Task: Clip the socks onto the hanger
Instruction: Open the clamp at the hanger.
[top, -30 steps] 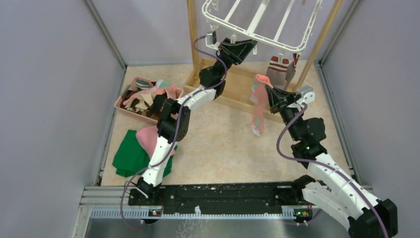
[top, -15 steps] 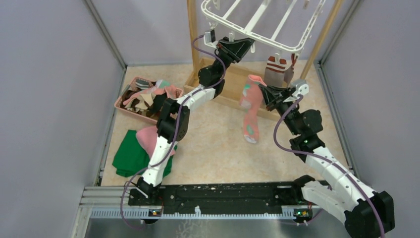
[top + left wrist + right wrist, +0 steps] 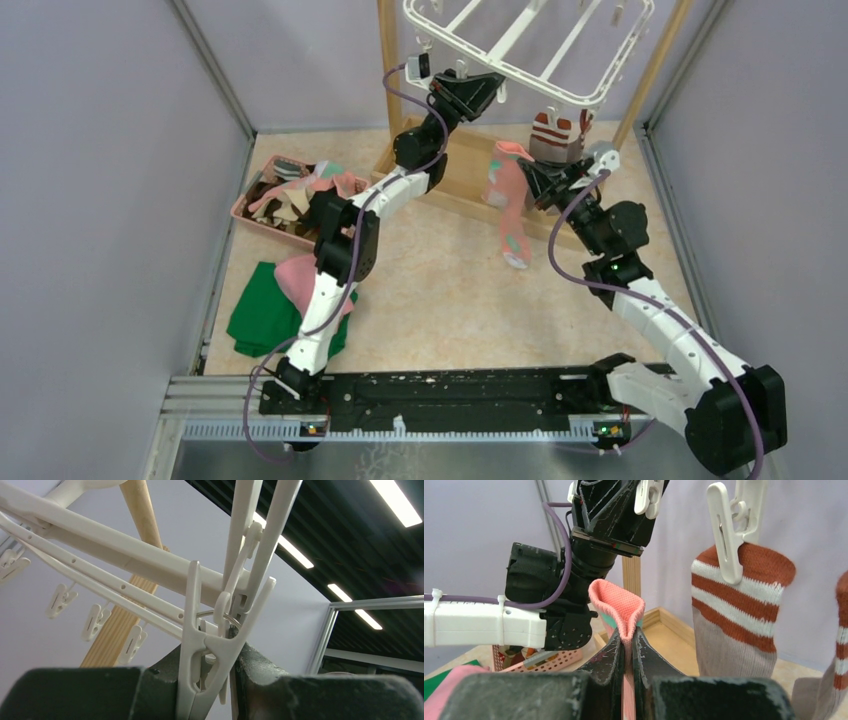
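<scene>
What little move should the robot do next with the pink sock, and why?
Probably the right gripper should lift the pink sock by its cuff, up and across toward the clip that the left gripper holds on the hanger. The right gripper is shut on the cuff, but the sock hangs below the hanger's rim, apart from that clip, so nothing can pinch it yet.

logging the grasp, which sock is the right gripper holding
The salmon pink sock with teal shapes, pinched at its cuff in the right gripper; the red-and-white striped-cuff sock beside it hangs from a white clip.
</scene>
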You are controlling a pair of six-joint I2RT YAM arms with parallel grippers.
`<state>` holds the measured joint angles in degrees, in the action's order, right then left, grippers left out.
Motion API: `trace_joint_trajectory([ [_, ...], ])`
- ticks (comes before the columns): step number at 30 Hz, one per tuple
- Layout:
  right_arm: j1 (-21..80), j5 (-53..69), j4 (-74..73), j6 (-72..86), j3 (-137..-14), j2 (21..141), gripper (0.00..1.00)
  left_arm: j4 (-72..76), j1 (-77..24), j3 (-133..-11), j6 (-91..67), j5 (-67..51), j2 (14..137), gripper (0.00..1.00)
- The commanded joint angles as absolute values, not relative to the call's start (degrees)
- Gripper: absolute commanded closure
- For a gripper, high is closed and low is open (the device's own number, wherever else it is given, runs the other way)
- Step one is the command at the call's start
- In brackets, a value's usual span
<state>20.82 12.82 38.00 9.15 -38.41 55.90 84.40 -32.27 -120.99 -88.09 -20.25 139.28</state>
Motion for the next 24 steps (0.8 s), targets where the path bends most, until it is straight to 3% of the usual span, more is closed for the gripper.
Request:
trace_joint_trajectory([
  [1, 20.4, 15.3, 41.2, 8.5, -43.9, 58.5, 1.00, 94.9, -31.8, -122.3, -89.5, -22.2, 139.2, 1.00],
  [24, 20.5, 10.5, 32.7, 10.7, -57.0, 67.8, 1.00, 96.0, -31.8, -121.8, -85.9, -24.2, 140.8, 1.00],
])
